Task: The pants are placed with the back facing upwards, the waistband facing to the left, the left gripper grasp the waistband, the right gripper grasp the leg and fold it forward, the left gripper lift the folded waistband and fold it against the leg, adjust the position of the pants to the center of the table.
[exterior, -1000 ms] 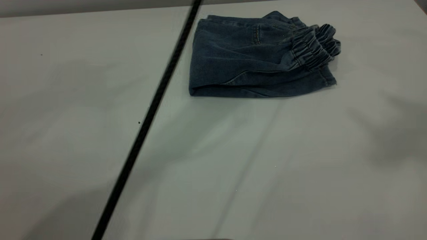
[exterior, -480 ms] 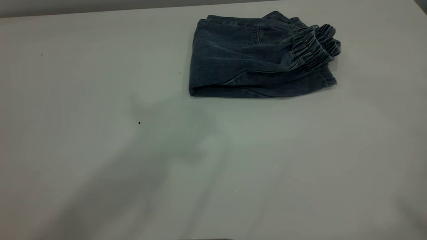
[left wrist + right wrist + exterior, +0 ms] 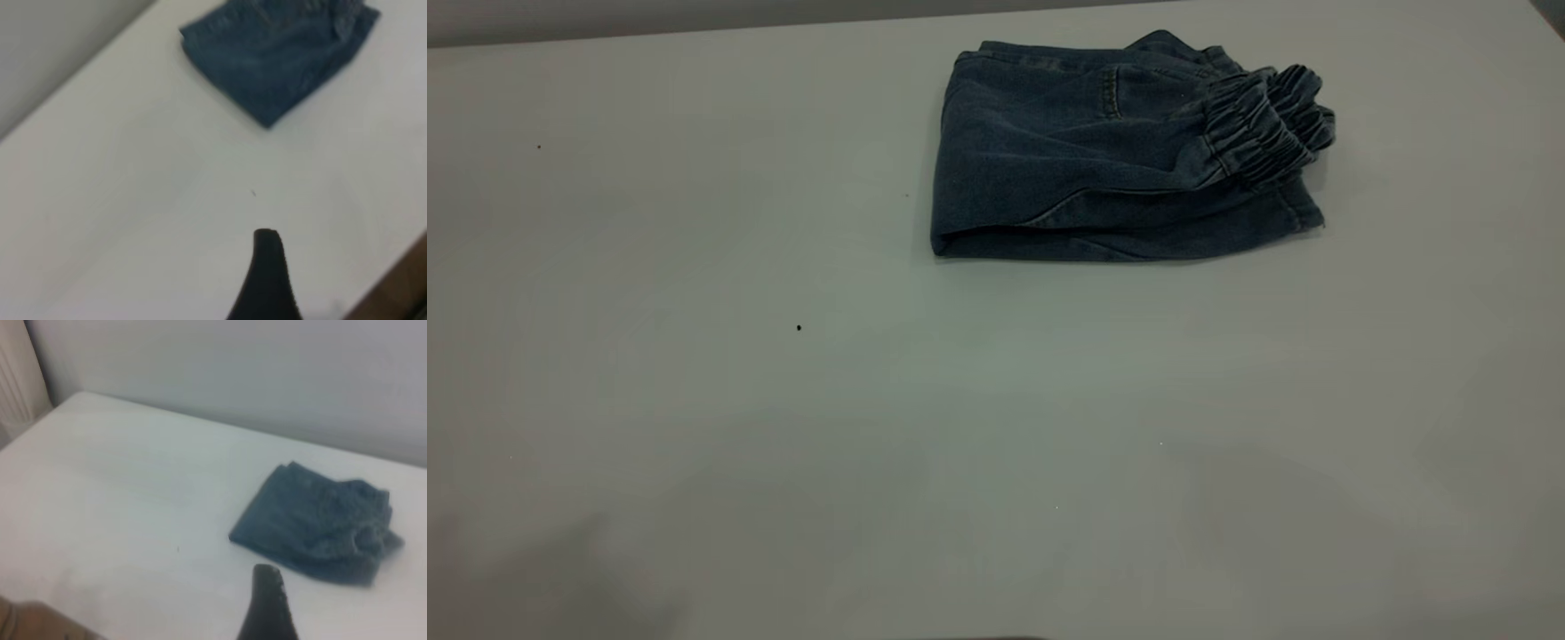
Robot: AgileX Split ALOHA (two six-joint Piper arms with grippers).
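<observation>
We see the folded denim shorts (image 3: 1120,151) lying far back on the tabletop (image 3: 783,400), right of centre. We cannot tell either gripper's jaw state. Dragging them centreward could undo the fold.

left gripper (image 3: 265,280) and right gripper (image 3: 267,603) – one blurred finger each, rest cut off

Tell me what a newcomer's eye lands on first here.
The folded pants, a dark blue bundle at the far side of the pale table, right of centre in the exterior view. Next, the ruffled waistband bunched on top at the bundle's right end. Neither gripper touches them.
</observation>
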